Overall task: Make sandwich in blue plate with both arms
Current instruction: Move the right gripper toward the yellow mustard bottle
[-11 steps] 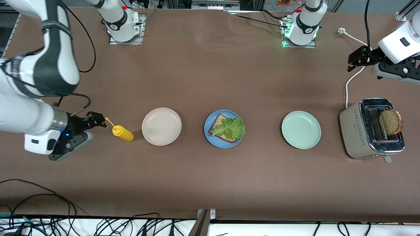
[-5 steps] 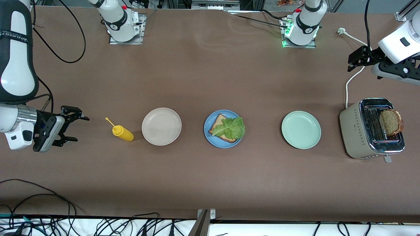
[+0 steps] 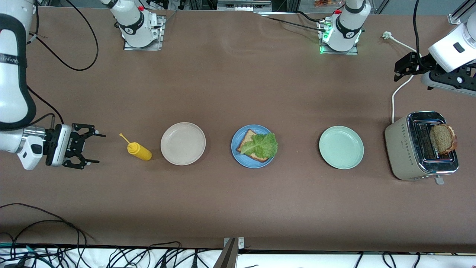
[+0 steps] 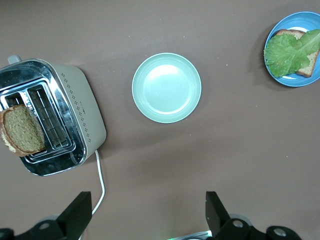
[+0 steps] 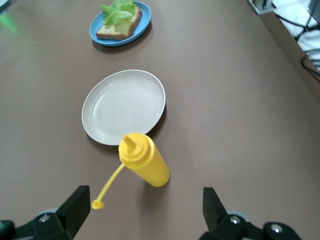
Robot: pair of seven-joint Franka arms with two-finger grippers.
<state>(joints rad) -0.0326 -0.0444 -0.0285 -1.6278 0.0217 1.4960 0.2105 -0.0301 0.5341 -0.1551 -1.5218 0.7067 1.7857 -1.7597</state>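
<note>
Sandwich (image 3: pixel 257 146) well apart from both jaws

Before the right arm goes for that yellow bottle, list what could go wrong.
1. The yellow bottle lies on its side beside the cream plate; a push from the open right gripper could roll it into the plate.
2. Its loose cap tether points toward the gripper and might snag a finger.
3. The second bread slice sits tilted in the toaster; the open left gripper may grasp it awkwardly.

a robotics lab: two white arms (image 3: pixel 15 74) bolted to a brown-covered table (image 3: pixel 238 208), loose cables (image 3: pixel 55 253) along its edge, kitchen props like a toaster (image 3: pixel 420 149).
</note>
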